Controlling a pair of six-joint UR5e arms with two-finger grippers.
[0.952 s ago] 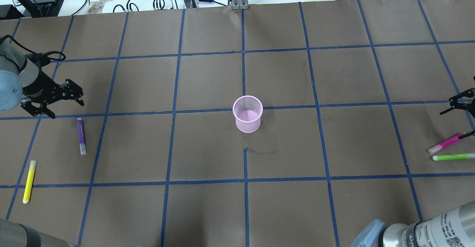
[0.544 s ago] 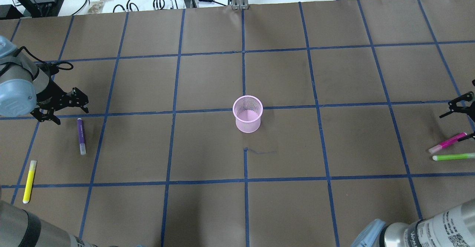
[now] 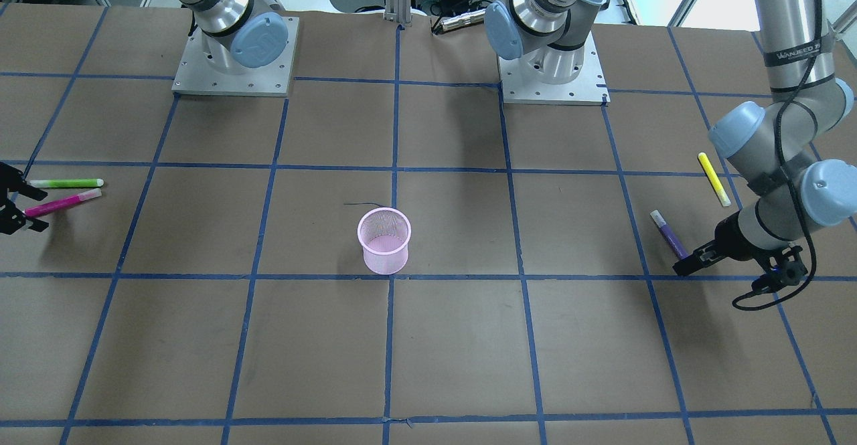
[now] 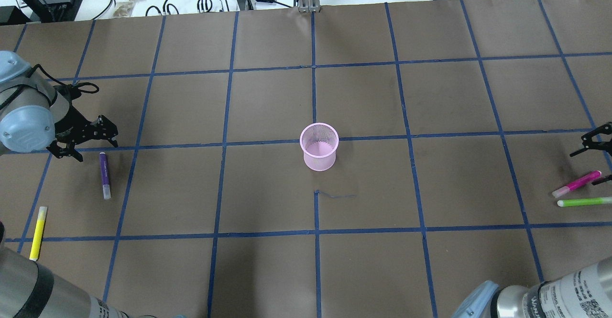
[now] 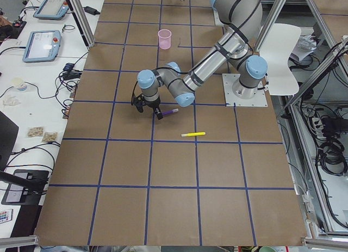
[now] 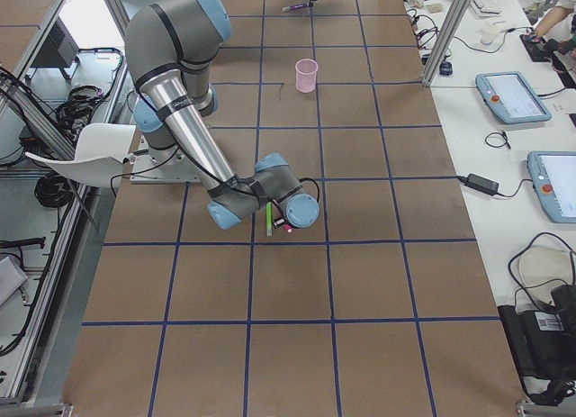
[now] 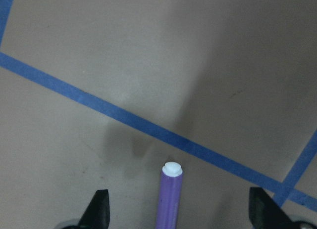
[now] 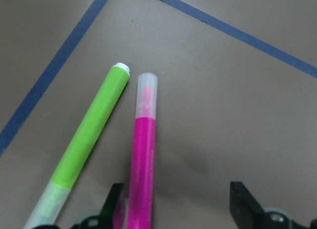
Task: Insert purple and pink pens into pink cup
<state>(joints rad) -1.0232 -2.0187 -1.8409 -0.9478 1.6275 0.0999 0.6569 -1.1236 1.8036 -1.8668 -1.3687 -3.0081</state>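
Evidently at the reaching step, with nothing grasped yet. Holds the left claw point(image 4: 94, 149) spread open and empty over the purple pen's point(image 4: 104, 174) end toward the far edge, the pen lying flat near the bench's point(image 4: 267, 270) left edge. Holds the right claw point(image 8: 177, 204) likewise open and empty, straddling the pink pen point(image 4: 576, 184) by the right edge, with a green pen point(image 4: 585, 202) just beside. Finds the pink cup point(image 4: 319, 153) upright and seemingly empty, midway between those edges. Next, probably: slide the left claw along the purple barrel, drop, pinch across. On the right, centre on pink before closing, to avoid catching green too. Ignore the yellow pen point(image 4: 38, 232).
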